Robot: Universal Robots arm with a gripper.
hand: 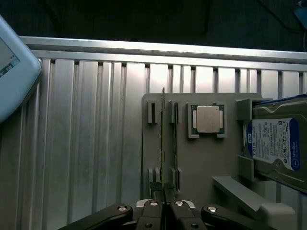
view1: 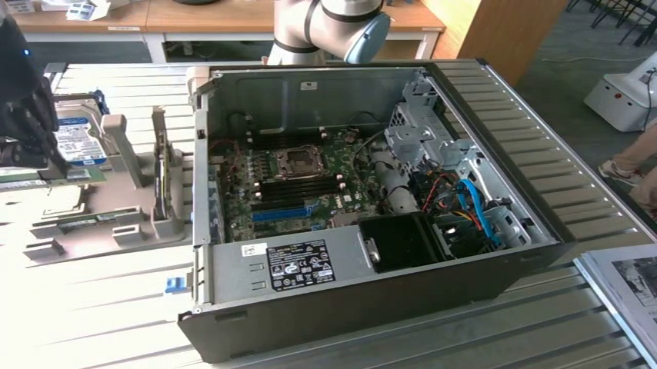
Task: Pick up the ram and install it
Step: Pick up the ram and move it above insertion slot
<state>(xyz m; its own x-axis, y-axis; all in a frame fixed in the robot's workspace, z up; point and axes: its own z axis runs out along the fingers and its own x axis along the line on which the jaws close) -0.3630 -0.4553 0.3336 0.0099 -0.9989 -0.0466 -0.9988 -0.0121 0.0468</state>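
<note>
Currently nips, with the pincer (hand: 165, 197) all but closed, the middle of the ram (hand: 163, 134) held on edge in the air above its grey holder (hand: 201, 163) on the worktop (hand: 86, 143), beside the processor (hand: 208, 119); looks light, stiff and brittle, best pinched across its flat faces, off the contacts.

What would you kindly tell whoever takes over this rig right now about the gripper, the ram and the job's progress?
Gripper: shut on the ram, pinching it near the middle, above the grey holder.
Ram: edge-on in the grip, lined up with its holder slots and clear of them. A second stick sits beside it.
Done: ram grasped.
Left: the ram is not yet in the open computer case or on its motherboard.
</note>
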